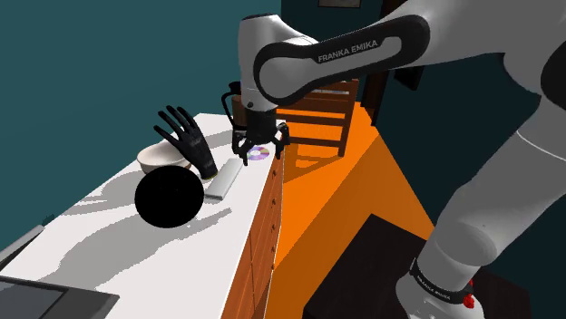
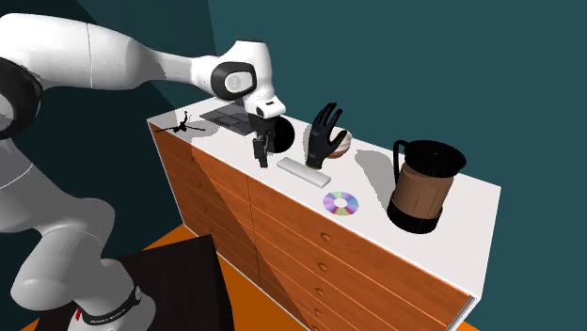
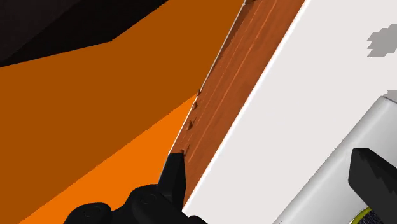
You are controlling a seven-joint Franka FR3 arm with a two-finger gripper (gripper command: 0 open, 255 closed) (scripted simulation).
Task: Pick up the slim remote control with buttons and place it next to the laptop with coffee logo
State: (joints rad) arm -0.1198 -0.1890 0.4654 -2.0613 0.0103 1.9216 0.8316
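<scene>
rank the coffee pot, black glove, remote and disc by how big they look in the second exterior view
1. coffee pot, clearly the largest
2. black glove
3. remote and disc: too close to rank; the remote is longer, the disc wider

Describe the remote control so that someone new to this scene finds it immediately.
Start at the white top of the wooden drawer chest. Near its front edge, between the upright black hand and the rainbow disc, lies the remote. It is the only flat, slim, pale grey bar; its neighbours are round or upright.
</scene>
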